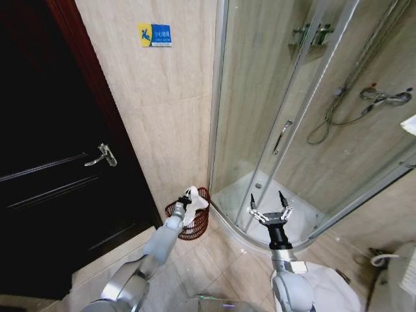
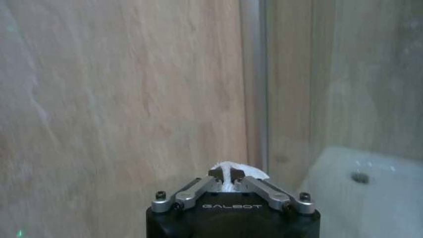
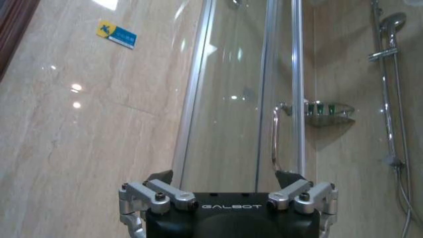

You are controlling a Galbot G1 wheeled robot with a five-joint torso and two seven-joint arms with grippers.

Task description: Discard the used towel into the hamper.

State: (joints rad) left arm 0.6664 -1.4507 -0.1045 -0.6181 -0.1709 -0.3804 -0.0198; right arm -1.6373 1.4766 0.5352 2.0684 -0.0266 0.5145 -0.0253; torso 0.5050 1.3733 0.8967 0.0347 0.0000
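Note:
The hamper [image 1: 195,227] is a small round dark red basket of open bars, standing on the floor in the corner between the tiled wall and the shower. My left gripper [image 1: 184,201] hovers over its rim, shut on the white towel [image 1: 194,203], which hangs down into the basket. In the left wrist view the fingers pinch a white fold of the towel [image 2: 231,171] in front of the wall. My right gripper [image 1: 270,207] is held up open in front of the shower base, holding nothing.
A curved glass shower enclosure [image 1: 286,123] with a raised white base [image 1: 260,195] fills the right side. A dark wooden door [image 1: 52,162] with a handle stands at the left. A white cloth [image 1: 331,289] lies at the lower right.

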